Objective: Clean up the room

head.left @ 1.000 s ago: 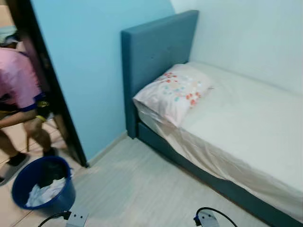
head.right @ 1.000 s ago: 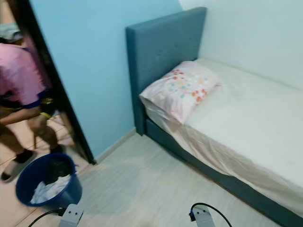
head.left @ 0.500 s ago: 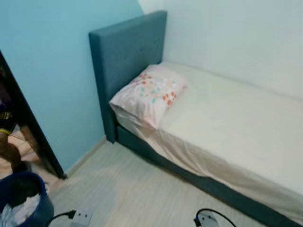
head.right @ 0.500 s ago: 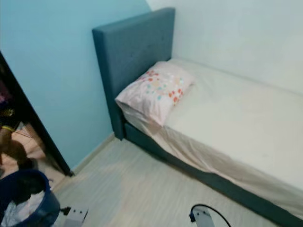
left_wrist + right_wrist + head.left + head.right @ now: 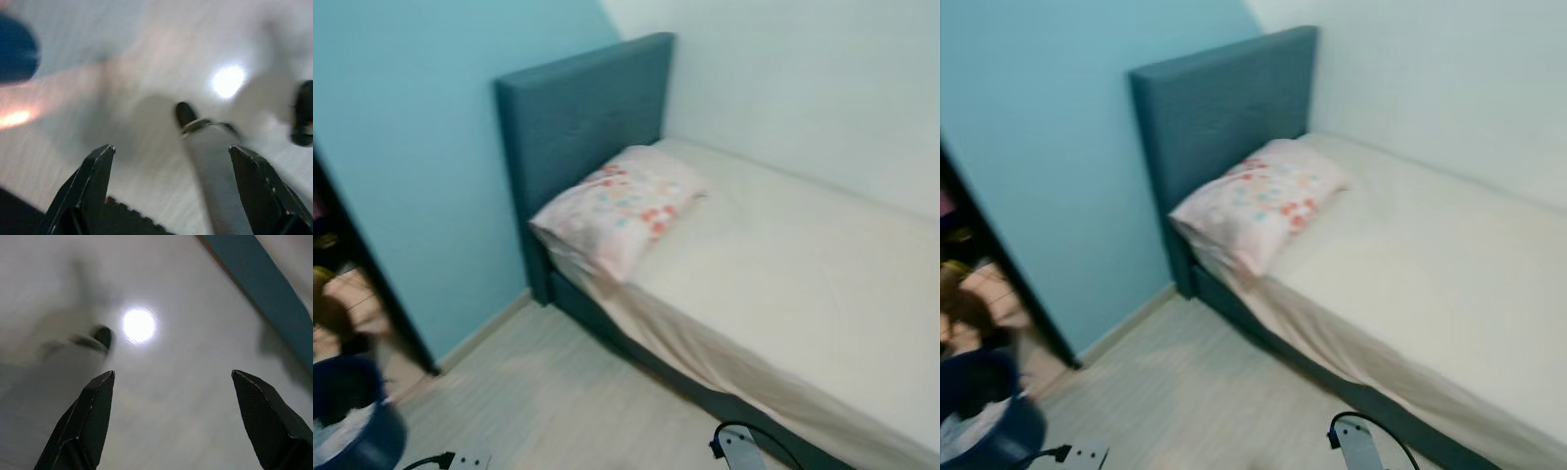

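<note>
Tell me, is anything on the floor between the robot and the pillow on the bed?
Nothing visible does. The pale floor runs bare up to the bed, where the pillow lies against the headboard. The blue bucket sits off to the left by the doorway.

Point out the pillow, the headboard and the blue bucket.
pillow (image 5: 619, 208): left eye view, middle of its flowered top.
headboard (image 5: 578, 113): left eye view, centre of its padded front.
blue bucket (image 5: 357, 431): left eye view, its outer wall.
</note>
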Available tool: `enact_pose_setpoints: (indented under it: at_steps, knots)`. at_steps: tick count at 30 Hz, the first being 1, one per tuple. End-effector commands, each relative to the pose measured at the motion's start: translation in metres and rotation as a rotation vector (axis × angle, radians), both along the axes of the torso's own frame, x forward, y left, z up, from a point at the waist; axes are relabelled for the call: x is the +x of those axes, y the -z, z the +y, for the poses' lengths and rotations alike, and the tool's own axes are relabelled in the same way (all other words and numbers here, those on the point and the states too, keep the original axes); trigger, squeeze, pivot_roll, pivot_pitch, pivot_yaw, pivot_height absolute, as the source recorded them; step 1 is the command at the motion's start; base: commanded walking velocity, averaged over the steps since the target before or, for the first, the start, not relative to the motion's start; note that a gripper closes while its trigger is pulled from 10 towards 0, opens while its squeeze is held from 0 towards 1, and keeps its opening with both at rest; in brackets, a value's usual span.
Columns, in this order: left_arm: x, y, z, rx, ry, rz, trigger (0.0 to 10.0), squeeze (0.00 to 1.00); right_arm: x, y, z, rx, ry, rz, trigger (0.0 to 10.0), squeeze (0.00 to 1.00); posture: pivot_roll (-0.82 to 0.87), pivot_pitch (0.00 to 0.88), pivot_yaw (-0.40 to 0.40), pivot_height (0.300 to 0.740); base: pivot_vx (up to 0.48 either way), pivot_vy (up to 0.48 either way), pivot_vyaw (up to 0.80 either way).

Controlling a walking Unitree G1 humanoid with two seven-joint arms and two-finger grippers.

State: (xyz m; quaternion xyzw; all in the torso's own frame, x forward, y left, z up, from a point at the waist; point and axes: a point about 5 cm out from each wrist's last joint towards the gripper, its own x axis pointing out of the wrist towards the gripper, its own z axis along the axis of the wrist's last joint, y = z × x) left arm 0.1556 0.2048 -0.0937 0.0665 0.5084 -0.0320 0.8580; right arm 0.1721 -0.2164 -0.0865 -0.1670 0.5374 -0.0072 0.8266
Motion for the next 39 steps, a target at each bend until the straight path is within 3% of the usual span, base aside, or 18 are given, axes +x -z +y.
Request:
enact_pose_setpoints:
  at_steps: [1, 17, 39]
  knots:
    - [0.002, 0.0, -0.002, 0.002, 0.007, 0.002, 10.0, 0.0, -0.003, 0.002, 0.001, 0.0, -0.007, 0.018, 10.0, 0.0, -0.05, 0.04, -0.033, 0.74, 0.0, -0.469, -0.75]
    - [0.003, 0.002, -0.018, -0.015, 0.019, 0.002, 10.0, 0.0, -0.004, 0.002, 0.0, -0.012, -0.006, 0.016, 10.0, 0.0, -0.06, 0.046, -0.034, 0.74, 0.0, -0.47, -0.75]
    - [0.009, -0.001, -0.017, -0.01, 0.036, -0.009, 10.0, 0.0, 0.003, -0.001, 0.002, -0.005, 0.007, -0.028, 10.0, 0.0, -0.06, 0.035, -0.03, 0.74, 0.0, -0.472, 0.0]
